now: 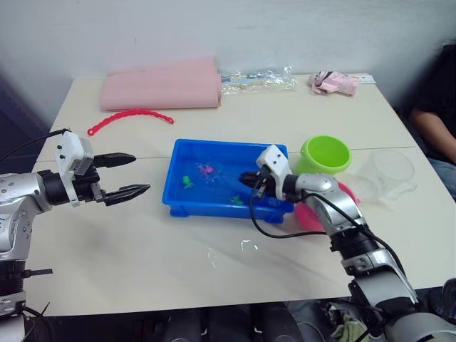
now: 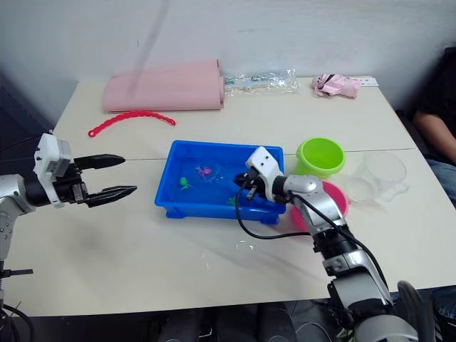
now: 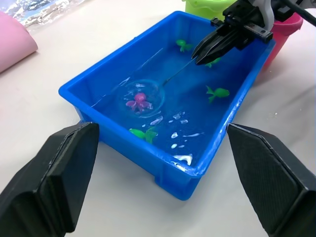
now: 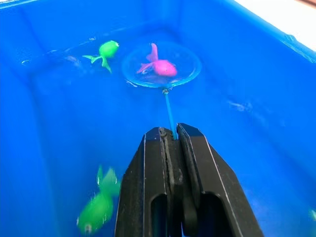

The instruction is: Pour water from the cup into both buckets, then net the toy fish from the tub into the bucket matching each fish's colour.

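Observation:
The blue tub [image 1: 178, 192] holds water and several toy fish. My right gripper [image 1: 249, 179] is over the tub's right end, shut on the thin handle of the net [image 4: 162, 65]. The net's hoop lies in the water around a pink fish [image 4: 160, 66]. Green fish [image 4: 104, 50] [image 3: 217, 92] float nearby. The green bucket [image 1: 325, 154] stands right of the tub, and the pink bucket [image 2: 335, 200] sits behind my right arm. The clear cup [image 1: 387, 173] stands further right. My left gripper [image 1: 127, 175] hangs open left of the tub, with nothing in it.
A pink folded cloth [image 1: 161, 84], a red beaded strip [image 1: 130, 117], clear plastic wrap [image 1: 258, 78] and a small pink item [image 1: 333, 83] lie at the table's back. A person [image 1: 436, 107] sits at the right edge.

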{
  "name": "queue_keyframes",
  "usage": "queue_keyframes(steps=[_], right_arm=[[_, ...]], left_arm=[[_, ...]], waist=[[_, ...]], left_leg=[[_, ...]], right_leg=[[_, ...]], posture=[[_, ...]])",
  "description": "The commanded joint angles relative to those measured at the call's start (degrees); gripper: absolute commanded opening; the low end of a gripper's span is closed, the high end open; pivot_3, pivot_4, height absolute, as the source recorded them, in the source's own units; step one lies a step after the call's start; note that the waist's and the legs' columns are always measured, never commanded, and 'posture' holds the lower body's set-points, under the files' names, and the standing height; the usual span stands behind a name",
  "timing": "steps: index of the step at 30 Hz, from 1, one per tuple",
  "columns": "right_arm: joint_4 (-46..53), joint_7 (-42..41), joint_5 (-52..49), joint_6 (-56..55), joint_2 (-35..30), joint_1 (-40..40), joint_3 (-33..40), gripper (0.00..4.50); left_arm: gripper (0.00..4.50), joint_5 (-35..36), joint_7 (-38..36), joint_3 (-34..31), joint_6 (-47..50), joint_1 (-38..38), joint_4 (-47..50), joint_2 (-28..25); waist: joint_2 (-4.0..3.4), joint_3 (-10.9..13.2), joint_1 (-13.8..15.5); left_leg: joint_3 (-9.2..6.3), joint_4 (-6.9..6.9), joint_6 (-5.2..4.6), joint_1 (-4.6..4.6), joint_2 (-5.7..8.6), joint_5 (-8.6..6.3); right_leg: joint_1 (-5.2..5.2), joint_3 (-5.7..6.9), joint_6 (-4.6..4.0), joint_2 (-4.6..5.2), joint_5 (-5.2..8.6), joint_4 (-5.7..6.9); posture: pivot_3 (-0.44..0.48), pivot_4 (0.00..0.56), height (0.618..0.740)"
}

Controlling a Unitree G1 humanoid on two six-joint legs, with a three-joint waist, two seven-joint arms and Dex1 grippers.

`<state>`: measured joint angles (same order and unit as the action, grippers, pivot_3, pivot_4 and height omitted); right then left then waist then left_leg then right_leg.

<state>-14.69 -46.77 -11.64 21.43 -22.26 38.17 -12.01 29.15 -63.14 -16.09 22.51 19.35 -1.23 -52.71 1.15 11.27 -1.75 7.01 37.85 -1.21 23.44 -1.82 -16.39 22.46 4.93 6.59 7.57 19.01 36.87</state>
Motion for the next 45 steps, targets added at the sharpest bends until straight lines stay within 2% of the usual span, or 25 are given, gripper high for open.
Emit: queue_keyframes(steps=[1, 7, 20, 27, 34, 37, 42, 45], right_arm=[[7.9, -1.7, -3.4, 1.9, -3.2, -2.4, 5.0, 0.0], [19.4, -3.8, -9.1, 6.5, -8.3, -8.3, 10.9, 0.0], [31.0, -1.5, -12.2, 8.0, -14.4, -19.8, 18.5, 0.0], [40.0, -1.8, -18.5, 9.9, -18.3, -28.4, 29.4, 0.0], [48.2, -5.5, -24.2, 8.5, -20.6, -46.2, 49.1, 0.0], [49.5, -6.3, -23.9, 7.1, -20.3, -52.3, 55.0, 0.0], [48.3, -6.3, -21.7, 2.6, -18.3, -59.3, 60.1, 0.0], [46.2, -8.4, -15.3, -5.2, -18.5, -63.7, 60.0, 0.0]], left_arm=[[4.47, 0.4, -1.0, 0.5, -0.5, 2.2, -0.5, 0.1], [4.47, 1.2, -2.6, 3.1, -1.0, 5.7, -1.2, 3.5], [4.47, -0.7, -3.5, 11.0, -1.9, 13.6, -4.9, 13.8], [4.47, -1.4, -5.1, 14.0, -2.6, 15.5, -6.4, 16.9], [4.47, -0.7, -6.0, 16.1, -2.3, 15.9, -6.1, 21.2], [4.47, -0.6, -6.5, 16.8, -2.0, 16.1, -6.3, 22.3], [4.47, -1.1, -7.0, 17.6, -2.4, 16.6, -7.4, 24.0], [4.47, -1.5, -7.3, 17.9, -2.9, 17.2, -8.4, 24.9]], waist=[[0.0, 0.0, 0.1], [0.01, 0.0, 0.2], [0.02, 0.0, 0.4], [0.01, 0.0, 0.6], [0.02, 0.0, 2.2], [0.02, 0.0, 2.7], [0.02, 0.0, 2.8], [0.01, 0.0, 3.0]], left_leg=[[0.0, 0.0, -0.01, 0.0, 0.0, 0.01], [0.01, 0.01, -0.02, -0.01, 0.0, 0.01], [0.07, 0.14, -0.09, -0.03, 0.02, 0.02], [0.09, 0.14, -0.1, -0.02, 0.04, 0.01], [0.05, 0.2, -0.15, -0.07, 0.06, 0.0], [0.05, 0.25, -0.21, -0.14, 0.07, 0.0], [0.03, 0.24, -0.22, -0.28, 0.06, -0.01], [0.03, 0.24, -0.22, -0.28, 0.08, -0.01]], right_leg=[[0.0, 0.0, 0.0, 0.0, 0.0, 0.01], [0.0, -0.02, 0.0, 0.0, 0.0, 0.04], [-0.01, -0.1, 0.03, -0.02, -0.02, 0.1], [-0.02, -0.11, 0.04, -0.02, -0.02, 0.06], [-0.12, -0.11, 0.06, -0.04, -0.03, -0.01], [-0.2, -0.16, 0.11, -0.04, -0.06, -0.16], [-0.33, -0.2, 0.13, -0.06, -0.08, -0.19], [-0.33, -0.21, 0.13, -0.05, -0.08, -0.2]], posture=[[0.0, 0.15, 0.74], [0.0, 0.15, 0.74], [0.0, 0.15, 0.74], [0.0, 0.15, 0.74], [0.0, 0.15, 0.74], [0.0, 0.15, 0.74], [0.0, 0.15, 0.74], [0.0, 0.15, 0.74]])
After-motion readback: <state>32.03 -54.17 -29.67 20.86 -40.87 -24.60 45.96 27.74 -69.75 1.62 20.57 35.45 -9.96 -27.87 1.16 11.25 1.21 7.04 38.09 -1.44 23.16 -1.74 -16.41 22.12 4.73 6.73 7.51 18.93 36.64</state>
